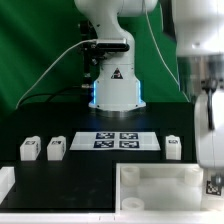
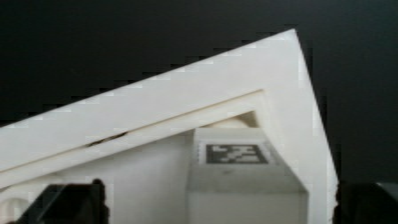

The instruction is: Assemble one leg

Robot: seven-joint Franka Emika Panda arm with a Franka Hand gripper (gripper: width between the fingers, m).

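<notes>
A green curtain hangs behind a black table (image 1: 80,185), where the white base of the Panda arm (image 1: 115,85) stands at the back and the thin flat white marker board (image 1: 115,141) with its four black tags lies just in front of it. Three small stubby white plastic legs show in the exterior view: two side by side at that view's left (image 1: 30,149) (image 1: 55,149) and one at its right (image 1: 173,147), each standing on the table well apart from the large white square tray-like tabletop (image 1: 160,186) in the foreground. Each leg looks light, rigid and smooth, so I judge it would slip under a loose pinch; gripping across two flat opposite sides, low on the block, seems safest. In the wrist view the gripper (image 2: 222,200) hangs over a corner of the tabletop (image 2: 214,110), where a square tag (image 2: 235,153) sits inside the raised rim; its two dark fingertips (image 2: 75,200) stand wide apart with a white leg bearing that tag between them. This fourth leg is also partly visible at the exterior view's lower right edge. The arm's white forearm at the exterior view's right edge is blurred and cut off, and the gripper's white hand can be seen there only in part.
</notes>
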